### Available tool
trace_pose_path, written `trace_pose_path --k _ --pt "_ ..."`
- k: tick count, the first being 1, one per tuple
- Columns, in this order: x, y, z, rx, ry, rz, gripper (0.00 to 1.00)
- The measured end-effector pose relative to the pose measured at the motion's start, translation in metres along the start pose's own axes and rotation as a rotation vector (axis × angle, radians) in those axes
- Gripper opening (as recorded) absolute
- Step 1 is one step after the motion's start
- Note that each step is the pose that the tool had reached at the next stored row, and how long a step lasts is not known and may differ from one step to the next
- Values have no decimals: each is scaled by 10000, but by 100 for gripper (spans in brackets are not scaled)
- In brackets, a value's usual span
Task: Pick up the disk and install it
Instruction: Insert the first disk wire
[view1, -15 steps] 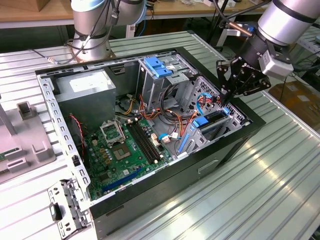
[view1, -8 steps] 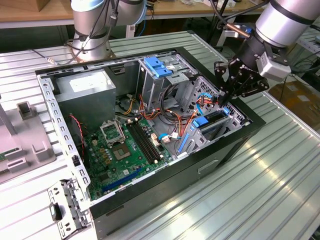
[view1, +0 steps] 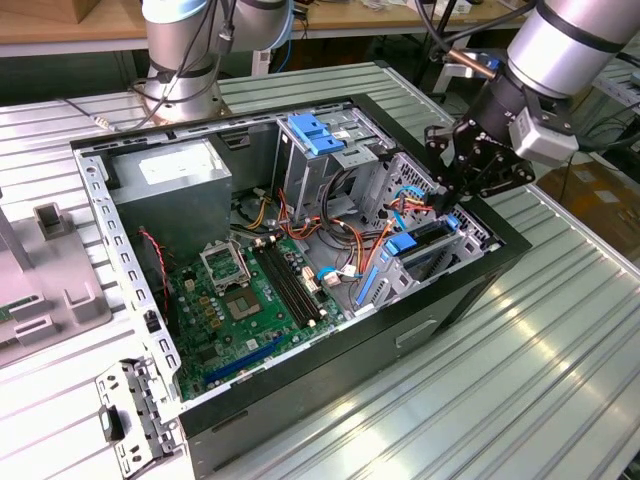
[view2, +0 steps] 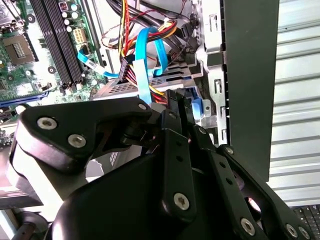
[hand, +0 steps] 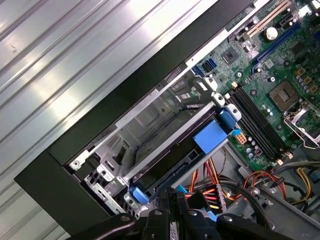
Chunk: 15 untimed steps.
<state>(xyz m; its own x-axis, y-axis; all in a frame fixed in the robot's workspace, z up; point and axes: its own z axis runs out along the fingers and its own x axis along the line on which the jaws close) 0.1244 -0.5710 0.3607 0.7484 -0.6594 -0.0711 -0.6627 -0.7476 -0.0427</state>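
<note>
The fingers (view1: 452, 200) look drawn together just above the disk (view1: 428, 243), though whether they pinch it I cannot tell, and the disk sits edge-up in the drive cage (hand: 155, 117) of the open computer case (view1: 330, 345), apparently so it slides along the cage rails.

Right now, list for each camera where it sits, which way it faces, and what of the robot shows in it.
Exterior view: off the arm, above the table, looking down into the open computer case; the arm and gripper hang over the drive bay at the exterior view's right.
Second wrist view: on the arm, looking past the gripper at cables and motherboard.
First wrist view: on the arm, looking down on the disk in its bay.
Both wrist views share the motherboard.
</note>
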Motion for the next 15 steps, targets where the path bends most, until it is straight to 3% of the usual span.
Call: trace_pose_path --k 6,15 --pt "-20 70 15 1 0 0 17" --pt "-12 91 43 -1 1 0 17"
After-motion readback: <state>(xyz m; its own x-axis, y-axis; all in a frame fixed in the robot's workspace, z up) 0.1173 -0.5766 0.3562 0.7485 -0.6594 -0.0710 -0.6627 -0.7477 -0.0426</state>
